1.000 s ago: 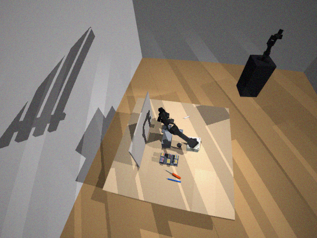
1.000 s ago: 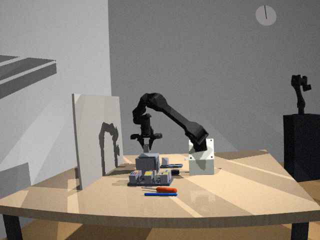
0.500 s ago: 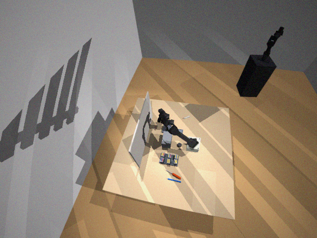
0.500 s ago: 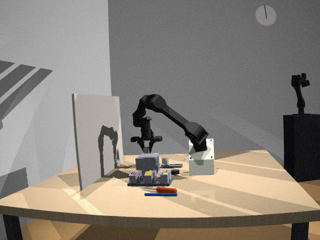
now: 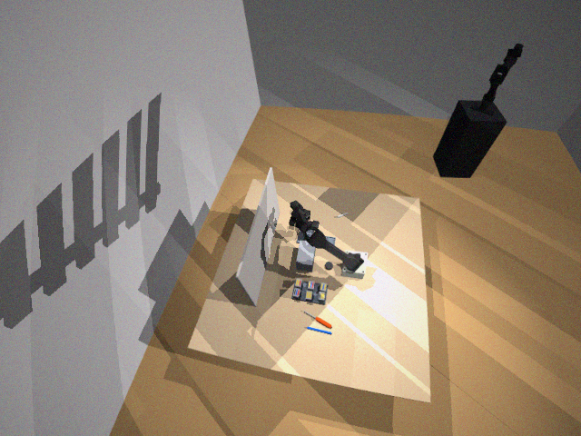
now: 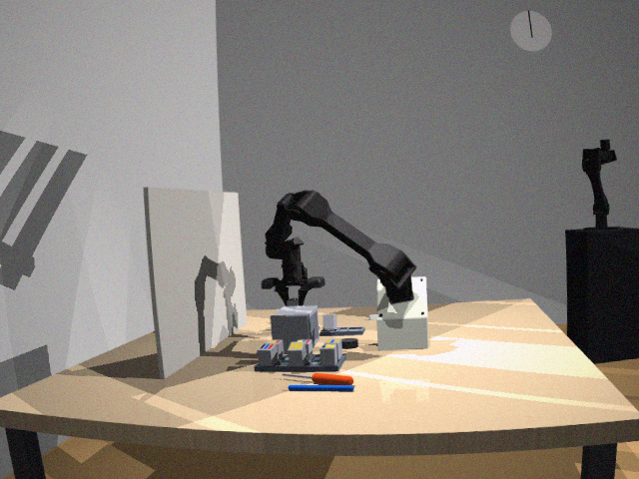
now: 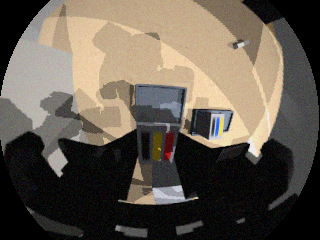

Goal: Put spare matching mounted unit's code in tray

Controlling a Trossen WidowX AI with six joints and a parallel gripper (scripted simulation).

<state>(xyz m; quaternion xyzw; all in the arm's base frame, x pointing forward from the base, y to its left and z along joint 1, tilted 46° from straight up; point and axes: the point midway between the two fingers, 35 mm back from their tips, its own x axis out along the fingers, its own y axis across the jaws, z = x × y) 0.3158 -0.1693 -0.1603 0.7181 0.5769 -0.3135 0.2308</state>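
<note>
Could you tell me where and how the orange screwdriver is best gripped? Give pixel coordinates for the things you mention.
I'd grip the screwdriver (image 5: 323,322) (image 6: 332,379) around mid-handle, coming from straight above with the fingers across its length: it lies flat, and the handle is much thicker than the shaft. The blue pen (image 5: 319,331) (image 6: 320,388) close alongside may crowd one finger.

Matte black jointed robot arm, kinda chunky
Smooth black forearm tube (image 5: 336,248) (image 6: 348,239), bulky faceted black shoulder housing (image 5: 352,261) (image 6: 393,260), plus a black two-fingered gripper (image 6: 293,294) (image 7: 156,130) with stubby rounded side lobes.
</note>
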